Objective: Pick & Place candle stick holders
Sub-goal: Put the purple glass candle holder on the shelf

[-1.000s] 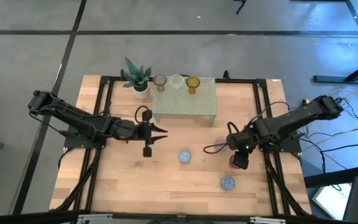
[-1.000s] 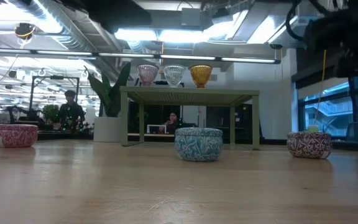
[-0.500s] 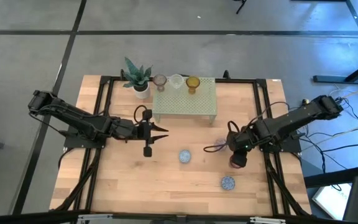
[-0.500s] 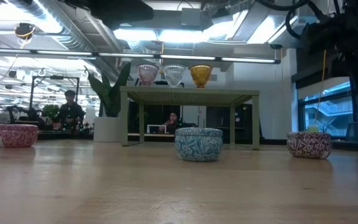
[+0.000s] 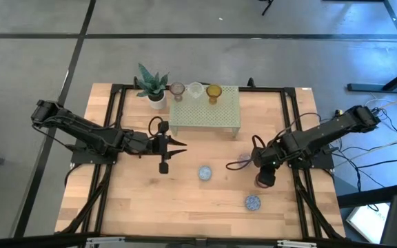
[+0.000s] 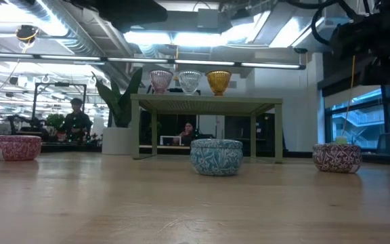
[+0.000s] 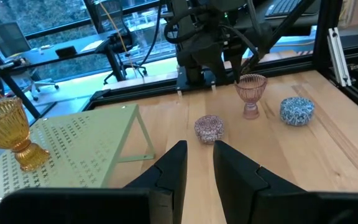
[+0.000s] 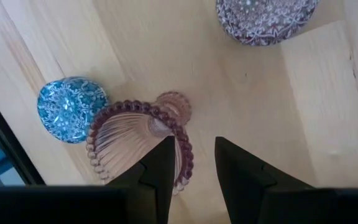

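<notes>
A pinkish-brown ribbed goblet holder stands upright at the table's right side; it also shows in the left wrist view. My right gripper is above it, pointing down, open. One finger stands inside the cup and the other outside its beaded rim. A blue mosaic cup sits beside the goblet, and a pink mosaic cup sits farther off. Another blue mosaic cup sits mid-table. My left gripper hovers open and empty left of centre. My right gripper stands astride the goblet's rim from above, one finger over the cup's inside and one outside. Bare table shows between the rim and the outer finger. I cannot tell whether the inner finger touches the rim.
A pale green perforated stand at the far middle carries three goblet holders, pinkish, clear and amber. A potted plant stands to its left. A red mosaic cup shows at the low view's left.
In the low view the pinkish goblet at the picture's right edge shows less than a second ago, and the dark right arm above it has shifted a little. My left arm has kept still.
</notes>
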You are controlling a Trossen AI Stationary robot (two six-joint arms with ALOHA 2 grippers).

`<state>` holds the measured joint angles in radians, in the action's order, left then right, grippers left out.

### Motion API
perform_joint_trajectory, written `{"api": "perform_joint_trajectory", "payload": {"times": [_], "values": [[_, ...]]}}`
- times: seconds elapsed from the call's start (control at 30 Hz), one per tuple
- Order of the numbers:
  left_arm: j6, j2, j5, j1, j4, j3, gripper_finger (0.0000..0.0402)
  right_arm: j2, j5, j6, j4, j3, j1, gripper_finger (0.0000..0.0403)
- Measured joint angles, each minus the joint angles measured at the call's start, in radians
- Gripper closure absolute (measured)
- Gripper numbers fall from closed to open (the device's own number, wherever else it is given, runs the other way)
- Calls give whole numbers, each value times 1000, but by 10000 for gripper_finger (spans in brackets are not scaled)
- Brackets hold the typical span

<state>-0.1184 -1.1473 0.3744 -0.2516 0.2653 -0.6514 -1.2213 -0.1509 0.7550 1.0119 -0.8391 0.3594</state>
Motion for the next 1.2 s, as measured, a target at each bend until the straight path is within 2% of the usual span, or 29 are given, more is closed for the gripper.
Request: {"api": "perform_joint_trajectory", "payload": {"times": [0.4,0.7,0.97,1.2], "values": [[1,0,0,0,0,0,327,-2,27,-7,1,0,0,285],[1,0,0,0,0,0,327,-6,-25,-62,-3,0,30,285],[1,0,9,0,1,0,327,-21,57,-78,-3,0,84,285],[2,0,9,0,16,0,327,-82,57,-47,-9,0,98,285]]}}
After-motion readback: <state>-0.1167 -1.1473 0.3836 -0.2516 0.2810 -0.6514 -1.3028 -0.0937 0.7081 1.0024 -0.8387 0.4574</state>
